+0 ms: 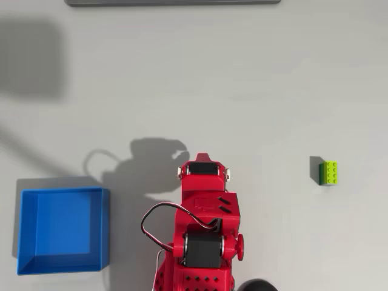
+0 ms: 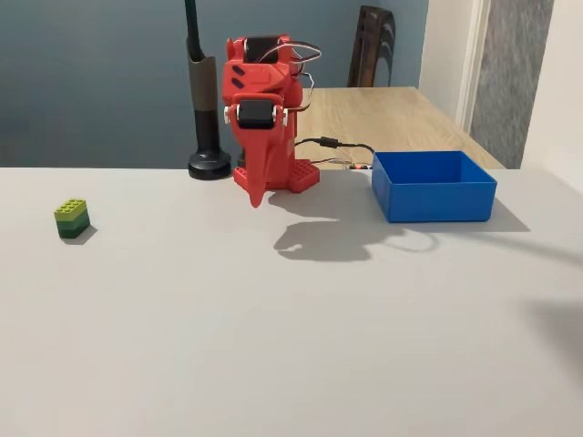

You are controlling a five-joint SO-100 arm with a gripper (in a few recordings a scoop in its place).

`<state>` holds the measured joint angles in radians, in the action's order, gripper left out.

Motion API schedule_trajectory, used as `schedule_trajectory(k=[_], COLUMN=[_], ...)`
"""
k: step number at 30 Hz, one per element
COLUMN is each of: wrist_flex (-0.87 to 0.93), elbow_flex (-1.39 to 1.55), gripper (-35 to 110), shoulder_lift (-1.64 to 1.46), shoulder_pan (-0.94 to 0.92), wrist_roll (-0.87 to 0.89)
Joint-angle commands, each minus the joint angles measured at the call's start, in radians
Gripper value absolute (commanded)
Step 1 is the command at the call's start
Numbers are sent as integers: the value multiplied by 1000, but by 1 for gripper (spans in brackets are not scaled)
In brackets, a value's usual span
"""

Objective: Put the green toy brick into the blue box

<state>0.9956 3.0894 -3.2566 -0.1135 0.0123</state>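
The green toy brick (image 1: 329, 173) lies alone on the grey table at the right of the overhead view, and at the left of the fixed view (image 2: 72, 218), studs up. The blue box (image 1: 62, 230) stands open-topped at the lower left of the overhead view and at the right of the fixed view (image 2: 433, 186), with nothing inside. My red arm is folded over its base between them. Its gripper (image 2: 256, 200) points down at the table with its fingers together and nothing held; from above its tip (image 1: 202, 157) shows just ahead of the arm.
A black lamp stand (image 2: 208, 164) rises behind the arm's base. A dark flat edge (image 1: 173, 2) runs along the table's far side. A wooden table (image 2: 392, 114) and chair stand beyond. Cables (image 2: 337, 146) trail by the base.
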Motion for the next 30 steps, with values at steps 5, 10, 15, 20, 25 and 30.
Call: schedule_trajectory(k=[5,10,15,20,25,30], wrist_flex=[-3,-3,-3,-5,-5,-3], elbow_flex=[-5,-5,-5,-12,-58,-152], gripper=[0,0,0,0,0,0], shoulder_lift=[-29,-29,-29,-23,-21,-17], shoulder_pan=[64,64,66,67,64,64], wrist_roll=[-74,-74,-78,-81,-75,-40])
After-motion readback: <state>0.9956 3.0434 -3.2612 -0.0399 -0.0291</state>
